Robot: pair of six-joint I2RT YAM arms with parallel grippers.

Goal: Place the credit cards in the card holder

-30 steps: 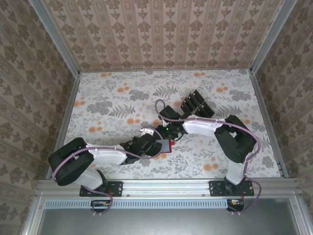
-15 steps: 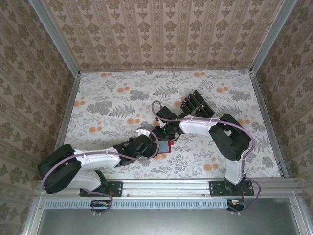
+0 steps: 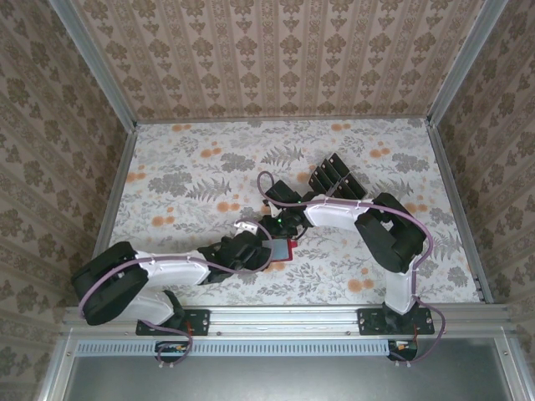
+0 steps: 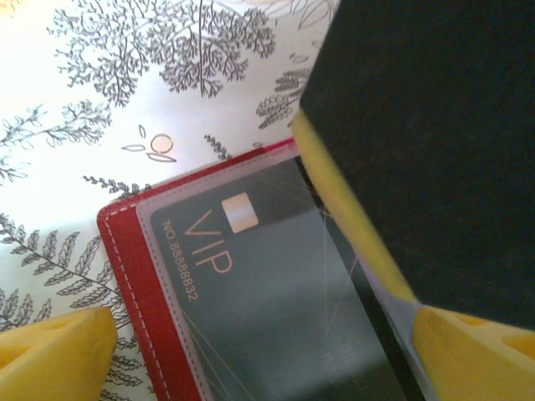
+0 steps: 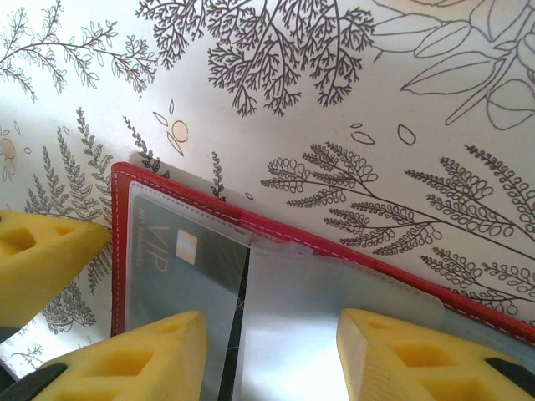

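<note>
The red card holder (image 3: 284, 252) lies open on the floral table, its red border (image 4: 134, 276) framing clear pockets. A black credit card (image 4: 251, 284) marked VIP sits inside the left pocket (image 5: 180, 259), with a dark strip of it showing at the pocket's mouth. My left gripper (image 3: 264, 251) is open wide over the holder (image 5: 351, 242), its yellow fingertips (image 4: 54, 355) on either side of the card. My right gripper (image 5: 267, 359) is open just above it, straddling a loose clear pocket flap (image 5: 334, 309). Several more credit cards (image 3: 334, 178) stand in a row behind.
The right gripper's black body (image 4: 435, 125) hangs close over the left wrist camera. The left finger (image 5: 42, 259) is beside the holder's left edge. Patterned walls enclose the table on three sides, with bare tablecloth (image 3: 184, 184) at the left.
The left gripper's jaws widened a little. Both grippers shifted slightly left over the card holder, and the left arm's elbow dropped and came back.
</note>
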